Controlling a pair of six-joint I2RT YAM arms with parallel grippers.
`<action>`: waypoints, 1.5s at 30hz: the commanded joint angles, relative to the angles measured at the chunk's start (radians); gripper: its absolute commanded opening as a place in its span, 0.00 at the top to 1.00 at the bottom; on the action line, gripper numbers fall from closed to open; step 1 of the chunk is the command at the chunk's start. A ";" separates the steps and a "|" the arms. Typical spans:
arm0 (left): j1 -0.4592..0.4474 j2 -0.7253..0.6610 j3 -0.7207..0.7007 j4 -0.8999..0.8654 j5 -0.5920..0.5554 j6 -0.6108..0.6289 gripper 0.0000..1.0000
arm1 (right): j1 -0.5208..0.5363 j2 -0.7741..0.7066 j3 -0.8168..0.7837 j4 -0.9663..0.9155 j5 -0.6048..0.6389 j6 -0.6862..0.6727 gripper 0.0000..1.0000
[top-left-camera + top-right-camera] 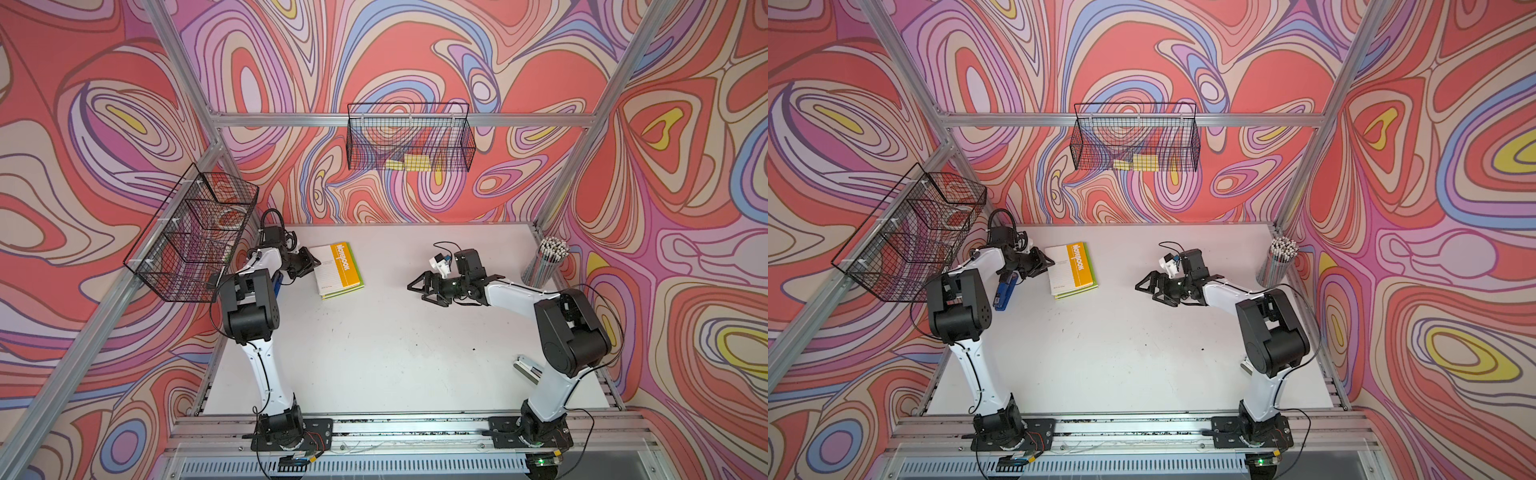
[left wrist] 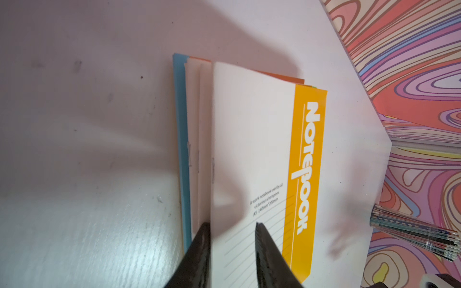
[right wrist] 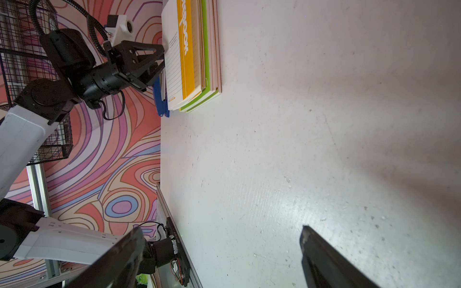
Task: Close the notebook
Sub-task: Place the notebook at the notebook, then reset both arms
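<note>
Left wrist view puts the yellow-and-white notebook (image 2: 252, 149) straight ahead of you. It lies cover up with its title strip showing, on top of a stack of other notebooks (image 2: 179, 137) on the tabletop (image 2: 87, 149). Your left end effector (image 2: 232, 225) has its two black fingers (image 2: 199, 249) parted. The cover's near edge lies in the gap between them, and neither finger visibly pinches it. In both top views the stack sits toward the far left of the tabletop, with a blue stapler (image 1: 1005, 293) just beside the left arm. Your right end effector (image 1: 419, 291) hangs wide open over bare tabletop, well apart from the notebook and gripping nothing. A cup of pencils (image 1: 546, 262) stands by the far right corner.
</note>
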 commanded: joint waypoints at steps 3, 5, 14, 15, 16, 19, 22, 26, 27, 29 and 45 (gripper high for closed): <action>0.006 -0.070 0.036 -0.086 -0.046 0.051 0.56 | 0.005 -0.013 -0.005 0.016 -0.008 0.008 0.02; 0.007 -0.084 0.040 -0.098 -0.053 0.058 0.53 | 0.005 -0.020 -0.008 0.016 -0.007 0.008 0.02; 0.006 -0.213 0.061 -0.195 -0.142 0.062 0.25 | 0.005 -0.082 -0.003 -0.018 0.003 0.002 0.02; 0.006 -0.244 0.049 -0.190 -0.141 0.057 0.17 | 0.006 -0.094 -0.003 -0.028 0.007 0.000 0.02; 0.007 -0.272 0.035 -0.182 -0.139 0.052 0.10 | 0.005 -0.107 -0.005 -0.035 0.011 -0.004 0.02; 0.006 -0.376 -0.004 -0.169 -0.118 0.049 0.00 | 0.005 -0.153 -0.014 -0.063 0.022 -0.012 0.02; 0.006 -0.498 -0.039 -0.182 -0.130 0.053 0.00 | 0.006 -0.214 -0.035 -0.096 0.047 -0.023 0.02; 0.006 -0.720 -0.140 -0.171 -0.164 0.050 0.00 | 0.006 -0.325 -0.086 -0.142 0.087 -0.045 0.02; 0.006 -0.781 -0.170 -0.171 -0.172 0.048 0.00 | 0.005 -0.357 -0.104 -0.156 0.100 -0.049 0.02; 0.006 -0.888 -0.237 -0.178 -0.189 0.046 0.00 | 0.005 -0.422 -0.141 -0.183 0.129 -0.057 0.02; 0.003 -1.334 -0.755 -0.158 -0.300 -0.086 0.00 | 0.005 -0.999 -0.343 -0.565 0.856 -0.160 0.02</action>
